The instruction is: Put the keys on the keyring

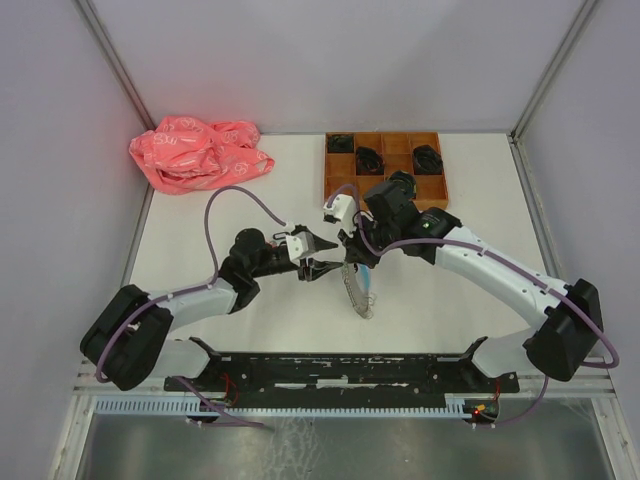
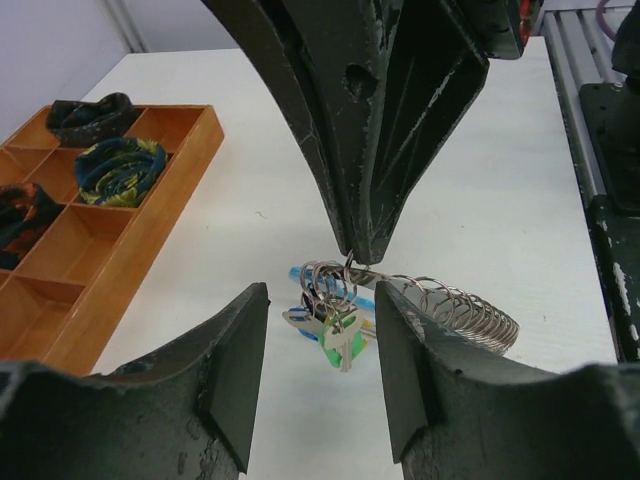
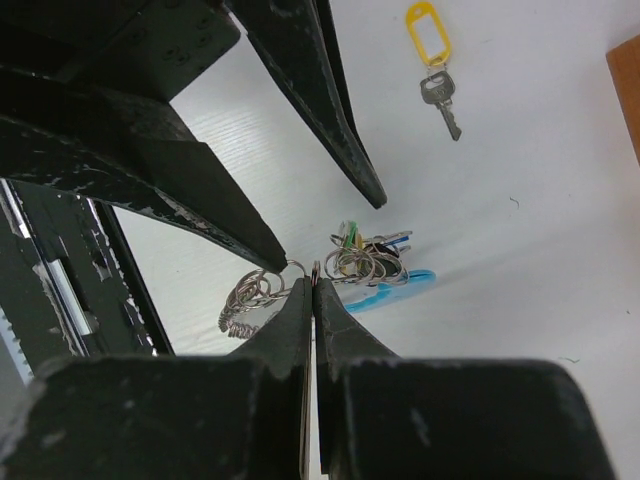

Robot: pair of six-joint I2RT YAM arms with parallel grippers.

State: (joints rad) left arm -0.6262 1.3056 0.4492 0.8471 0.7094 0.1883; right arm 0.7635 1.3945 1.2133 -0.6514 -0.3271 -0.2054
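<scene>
Plainly the right end effector is pinched together on 1 thin wire loop of the keyring. The keyring hangs above the middle of the desk, with its light-blue section and a bunch of tagged keys at the gripped end. The left end effector stands apart, its 2 fingers flanking that bunch and holding nothing. 1 loose key with a yellow tag lies flat on the desk, toward 1 o'clock from the keyring in the right wrist view. I judge the keyring light but floppy and slick. The loose key looks stiff, thin and awkward to lift off the desk, so its plastic tag seems the better hold, leaving the small ring free to thread
</scene>
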